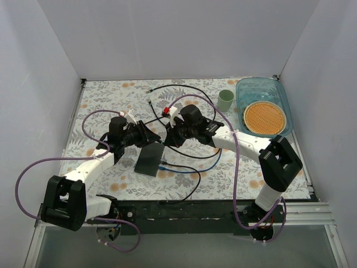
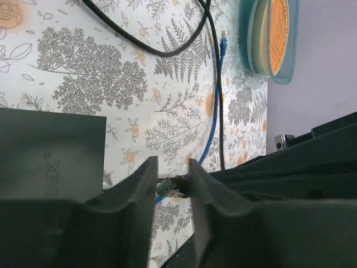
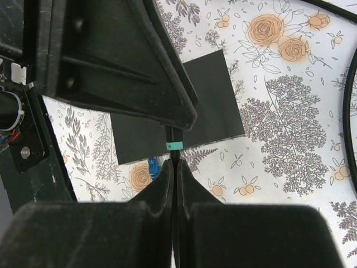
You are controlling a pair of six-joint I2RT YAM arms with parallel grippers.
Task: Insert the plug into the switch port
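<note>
The right hand (image 3: 174, 166) pinches a thin black cable (image 3: 174, 146); the left hand (image 2: 171, 167) is narrow, grip unclear. So held, the unseen plug may skew against the switch (image 3: 217, 95).

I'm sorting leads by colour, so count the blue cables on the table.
1. The blue cable starts beside the dark box and runs rightward from it toward the right arm. Others could be hidden beneath the arms.
</note>
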